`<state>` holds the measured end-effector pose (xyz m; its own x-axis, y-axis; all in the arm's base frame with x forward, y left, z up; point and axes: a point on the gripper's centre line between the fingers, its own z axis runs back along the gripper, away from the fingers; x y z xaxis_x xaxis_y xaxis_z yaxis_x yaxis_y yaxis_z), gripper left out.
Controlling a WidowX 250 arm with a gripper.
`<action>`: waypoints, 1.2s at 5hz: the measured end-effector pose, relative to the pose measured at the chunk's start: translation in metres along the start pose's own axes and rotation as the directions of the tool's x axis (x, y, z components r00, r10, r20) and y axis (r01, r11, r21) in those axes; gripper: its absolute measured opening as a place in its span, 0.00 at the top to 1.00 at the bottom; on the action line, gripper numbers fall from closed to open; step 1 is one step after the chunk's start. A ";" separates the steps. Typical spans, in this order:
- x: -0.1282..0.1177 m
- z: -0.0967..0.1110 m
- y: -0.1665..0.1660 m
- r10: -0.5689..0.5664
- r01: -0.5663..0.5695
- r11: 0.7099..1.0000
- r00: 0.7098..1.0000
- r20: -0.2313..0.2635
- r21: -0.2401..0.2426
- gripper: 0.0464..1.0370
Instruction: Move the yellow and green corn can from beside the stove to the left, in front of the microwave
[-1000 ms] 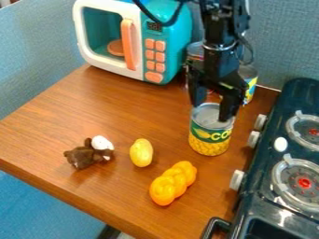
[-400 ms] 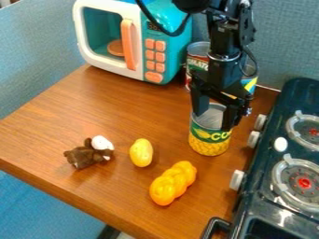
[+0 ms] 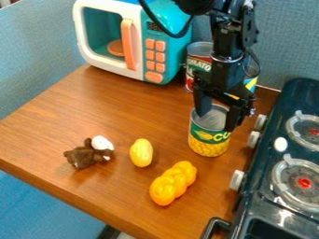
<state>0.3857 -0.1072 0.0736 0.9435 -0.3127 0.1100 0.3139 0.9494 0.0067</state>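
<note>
The black gripper (image 3: 217,122) is released, its two fingers apart over the top of the corn can (image 3: 209,144), one toward the left part of the rim and one along the right side; whether either presses on the metal, I cannot tell. The corn can stands upright on the wooden bench (image 3: 118,107), with its green and yellow label facing the camera. Behind the corn can are a tomato can (image 3: 197,64) with a red label and, partly hidden by the arm, another can (image 3: 251,85) with blue and yellow on it. Farther behind the corn can and to its left is a teal and white toy microwave (image 3: 168,46). A yellow oval piece (image 3: 141,153) lies left of the corn can, and a brown and white plush thing (image 3: 86,155) lies farther left. A shiny orange-yellow braided piece (image 3: 172,183) lies in front of the corn can, toward the left. The dark toy stove (image 3: 255,205) is to the corn can's right.
</note>
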 end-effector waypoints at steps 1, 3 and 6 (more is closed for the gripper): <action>-0.001 0.000 0.003 0.006 -0.006 1.000 1.000 -0.007 0.012 0.04; -0.006 0.002 0.033 0.042 -0.039 0.995 0.999 -0.026 0.096 0.04; -0.018 0.001 0.091 0.126 -0.118 0.986 0.990 -0.065 0.121 0.04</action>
<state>0.3972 -0.0151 0.0727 0.9804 -0.1915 0.0452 0.1854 0.9760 0.1141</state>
